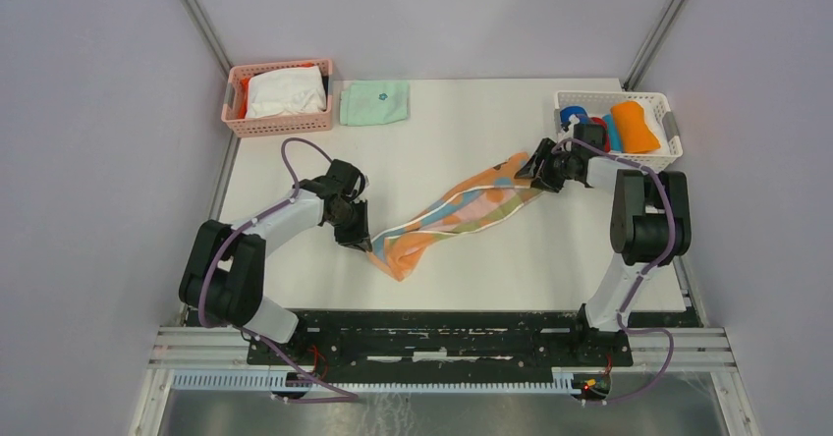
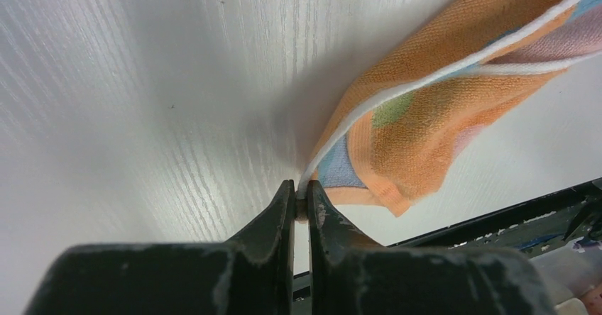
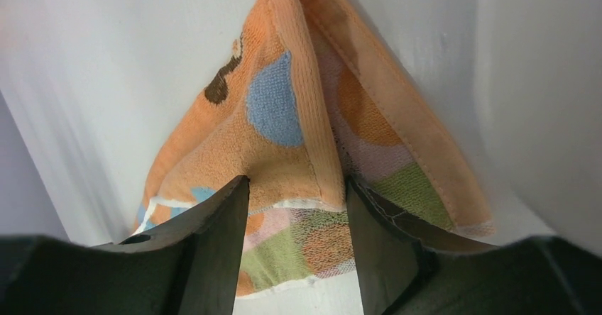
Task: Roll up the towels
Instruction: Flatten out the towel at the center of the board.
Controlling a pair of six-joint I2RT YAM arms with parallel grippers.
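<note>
Your left claw (image 2: 302, 196) is clamped shut on the peach towel (image 1: 462, 215) at its white hem, well away from the white basket (image 1: 638, 159). Your right claw (image 3: 294, 187) sits just beside that basket, jaws wide astride the towel's other end; can't tell if it grips. Towel stretches between the two

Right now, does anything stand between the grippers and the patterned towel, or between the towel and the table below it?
Nothing visible does. The left gripper pinches the towel by its edge, and the right gripper has its other end between its open jaws. No object shows on the table under it.
</note>
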